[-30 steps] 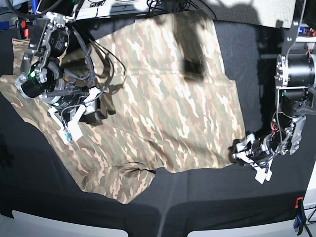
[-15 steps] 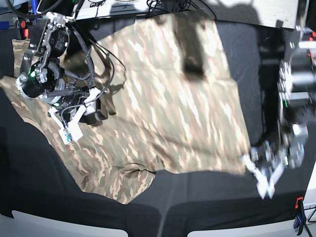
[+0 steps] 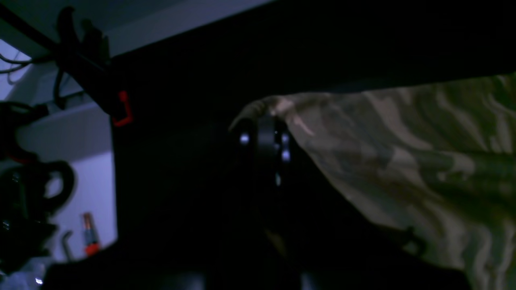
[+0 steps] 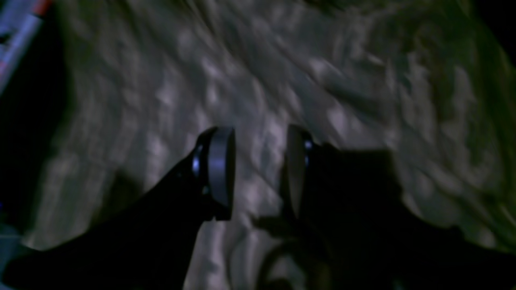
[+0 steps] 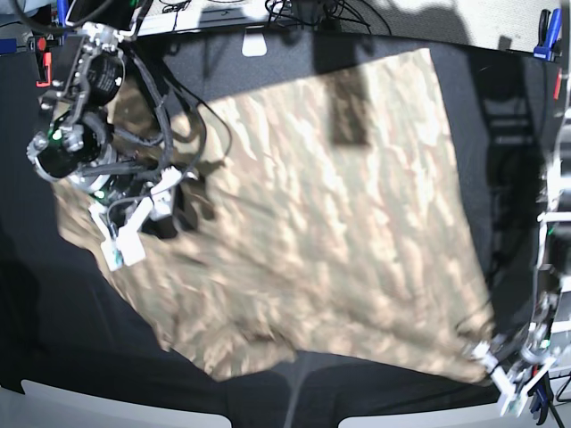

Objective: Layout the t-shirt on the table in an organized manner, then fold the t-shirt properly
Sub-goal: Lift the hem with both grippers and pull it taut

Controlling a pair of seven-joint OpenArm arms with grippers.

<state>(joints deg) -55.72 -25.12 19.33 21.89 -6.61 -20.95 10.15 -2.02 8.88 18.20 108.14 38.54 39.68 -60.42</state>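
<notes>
At the near right corner of the scene, the left gripper [image 5: 510, 385] is clamped on a corner of the large soft camouflage t-shirt in tan, beige and brown [image 5: 312, 223]; in the left wrist view a fold of the fabric [image 3: 403, 161] drapes over the closed fingers [image 3: 266, 141], though that view is very dark and the pinch itself is hard to make out. The cloth rises from that corner and looks blurred across most of its spread. It lies over the middle of the wide table covered in matte black cloth [image 5: 268, 397], whose light rim shows along the near edge. Farther back on the left, the right gripper [image 5: 134, 227] hangs over the shirt's left part; in the right wrist view its two flat fingers [image 4: 219, 173] stand apart with camouflage fabric [image 4: 282, 80] showing between and beyond them, holding nothing. At the far right edge a blue clamp [image 5: 544, 22] grips the table.
</notes>
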